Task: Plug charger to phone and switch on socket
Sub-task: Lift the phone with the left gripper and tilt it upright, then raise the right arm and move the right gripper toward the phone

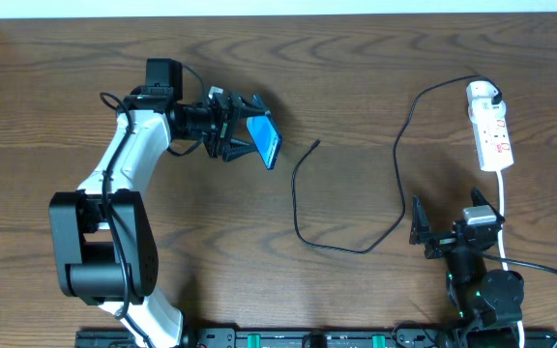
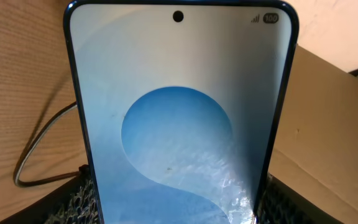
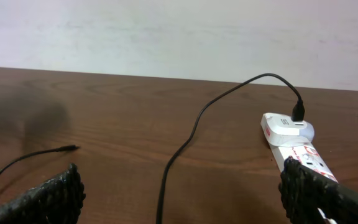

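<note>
My left gripper point(image 1: 243, 130) is shut on the phone point(image 1: 266, 141), holding it lifted and tilted above the table; its blue-white screen fills the left wrist view point(image 2: 179, 118). The black charger cable point(image 1: 351, 246) loops across the table's middle. Its free plug end point(image 1: 314, 145) lies just right of the phone. Its white adapter point(image 1: 482, 94) sits in the white power strip point(image 1: 491, 130) at the far right. My right gripper point(image 1: 445, 232) is open and empty near the front edge, below the strip. The right wrist view shows the cable point(image 3: 185, 143), the plug tip point(image 3: 70, 148) and the strip point(image 3: 294, 140).
The strip's white cord point(image 1: 504, 208) runs down past my right arm. A cardboard box corner point(image 2: 328, 124) shows behind the phone in the left wrist view. A pale wall point(image 3: 179, 31) stands beyond the table's far edge.
</note>
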`<action>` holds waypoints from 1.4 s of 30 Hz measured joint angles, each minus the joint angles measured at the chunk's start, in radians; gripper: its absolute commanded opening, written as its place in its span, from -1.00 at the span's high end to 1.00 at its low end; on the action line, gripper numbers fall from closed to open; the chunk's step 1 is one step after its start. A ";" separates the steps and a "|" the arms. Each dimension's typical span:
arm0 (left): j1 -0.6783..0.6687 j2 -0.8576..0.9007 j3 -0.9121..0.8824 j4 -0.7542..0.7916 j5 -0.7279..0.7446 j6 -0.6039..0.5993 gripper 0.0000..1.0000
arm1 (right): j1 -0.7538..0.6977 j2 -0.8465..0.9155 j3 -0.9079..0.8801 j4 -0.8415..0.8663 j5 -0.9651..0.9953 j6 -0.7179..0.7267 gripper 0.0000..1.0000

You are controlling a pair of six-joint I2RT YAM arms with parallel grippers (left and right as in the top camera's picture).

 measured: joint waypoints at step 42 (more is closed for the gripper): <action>0.018 0.000 0.000 0.221 -0.108 -0.161 -0.14 | -0.068 0.934 0.664 -0.309 -0.391 0.222 -0.98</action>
